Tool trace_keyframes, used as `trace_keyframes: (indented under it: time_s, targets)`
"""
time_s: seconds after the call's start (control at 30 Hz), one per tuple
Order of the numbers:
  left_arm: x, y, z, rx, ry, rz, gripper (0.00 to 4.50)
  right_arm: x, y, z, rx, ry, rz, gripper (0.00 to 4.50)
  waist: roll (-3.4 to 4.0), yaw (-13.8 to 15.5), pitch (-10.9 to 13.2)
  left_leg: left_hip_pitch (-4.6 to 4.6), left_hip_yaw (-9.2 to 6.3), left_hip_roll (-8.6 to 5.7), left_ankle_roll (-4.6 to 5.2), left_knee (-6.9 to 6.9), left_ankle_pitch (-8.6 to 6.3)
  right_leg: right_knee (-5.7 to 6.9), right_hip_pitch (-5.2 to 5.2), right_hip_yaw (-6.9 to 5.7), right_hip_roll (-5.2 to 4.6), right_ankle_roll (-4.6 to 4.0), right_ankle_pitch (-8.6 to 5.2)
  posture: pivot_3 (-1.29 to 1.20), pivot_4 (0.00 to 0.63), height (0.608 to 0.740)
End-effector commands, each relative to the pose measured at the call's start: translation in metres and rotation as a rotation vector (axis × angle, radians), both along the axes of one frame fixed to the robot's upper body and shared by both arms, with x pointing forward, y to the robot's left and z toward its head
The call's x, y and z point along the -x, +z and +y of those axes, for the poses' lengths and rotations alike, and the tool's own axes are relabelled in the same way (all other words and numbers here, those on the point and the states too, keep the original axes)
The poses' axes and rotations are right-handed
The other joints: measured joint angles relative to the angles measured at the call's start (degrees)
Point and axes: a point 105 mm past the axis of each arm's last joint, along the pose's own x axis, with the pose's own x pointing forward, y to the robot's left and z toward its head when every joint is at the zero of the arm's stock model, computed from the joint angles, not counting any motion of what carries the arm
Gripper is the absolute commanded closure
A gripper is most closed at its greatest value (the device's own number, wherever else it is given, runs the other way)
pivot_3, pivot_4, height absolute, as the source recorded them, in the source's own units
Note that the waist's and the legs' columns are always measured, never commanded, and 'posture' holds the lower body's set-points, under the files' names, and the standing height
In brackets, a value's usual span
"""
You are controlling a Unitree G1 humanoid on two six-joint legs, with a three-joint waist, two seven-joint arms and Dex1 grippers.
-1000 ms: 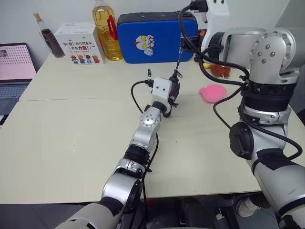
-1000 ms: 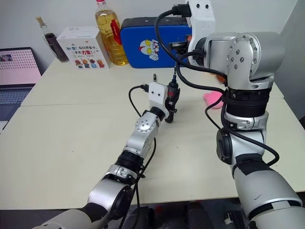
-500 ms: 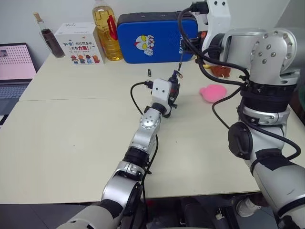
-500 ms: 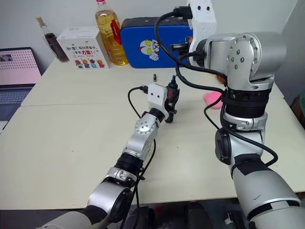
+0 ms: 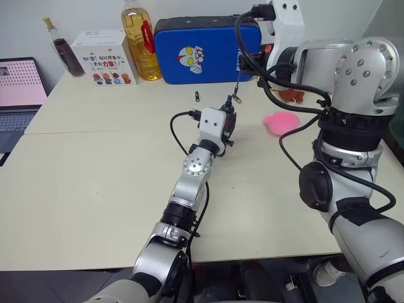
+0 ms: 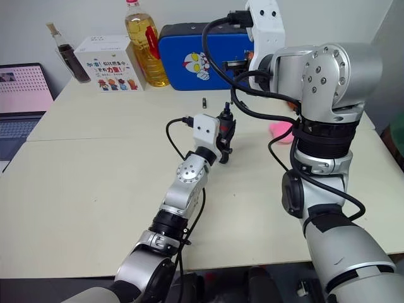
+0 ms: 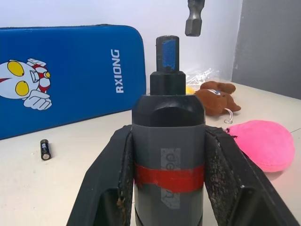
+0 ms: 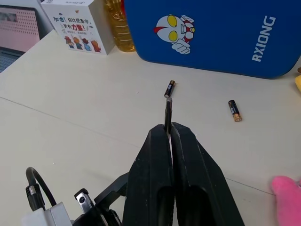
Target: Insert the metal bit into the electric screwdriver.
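**Left wrist view: bit hanging over the socket, not yet in**

Left wrist view has the left gripper (image 7: 169,155) clenched around the electric screwdriver (image 7: 168,141), one black finger on each side of the red band, socket end up. Just above that socket, apart from it and slightly off to one side, hangs the hex end of the metal bit (image 7: 194,18). The right gripper (image 8: 168,141) pinches the bit's other end between closed fingers, above the middle of the table (image 5: 95,183).

Risks, as I judge them: the offset could land the bit on the socket rim instead of inside; a thin rod held by one end may pivot or slip under pressure. Two small batteries (image 8: 170,88) lie on the far side, before the blue case (image 5: 202,47); a pink toy (image 5: 281,122) lies to the right.
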Motion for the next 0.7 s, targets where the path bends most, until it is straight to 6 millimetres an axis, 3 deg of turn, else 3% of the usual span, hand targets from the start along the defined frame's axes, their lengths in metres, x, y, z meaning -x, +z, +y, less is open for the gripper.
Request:
trace_keyframes:
  time_s: [0.03, 0.7]
  targets:
    - [0.0030, -0.0032, -0.0048, -0.007, -0.012, 0.010, 2.85, 0.0079, 0.0194, 0.0013, -0.023, 0.013, -0.067, 4.41, 0.00, 0.0, 0.0, 0.00, 0.00, 0.00, 0.00, 0.00, 0.00, 0.00, 0.00, 0.00, 0.00, 0.00, 0.00, 0.00, 0.150, 0.740]
    - [0.0057, -0.0024, -0.0085, -0.009, -0.027, 0.008, 2.85, 0.0079, 0.0246, 0.0024, -0.047, 0.011, -0.086, 4.41, 0.00, 0.0, 0.0, 0.00, 0.00, 0.00, 0.00, 0.00, 0.00, 0.00, 0.00, 0.00, 0.00, 0.00, 0.00, 0.00, 0.150, 0.740]
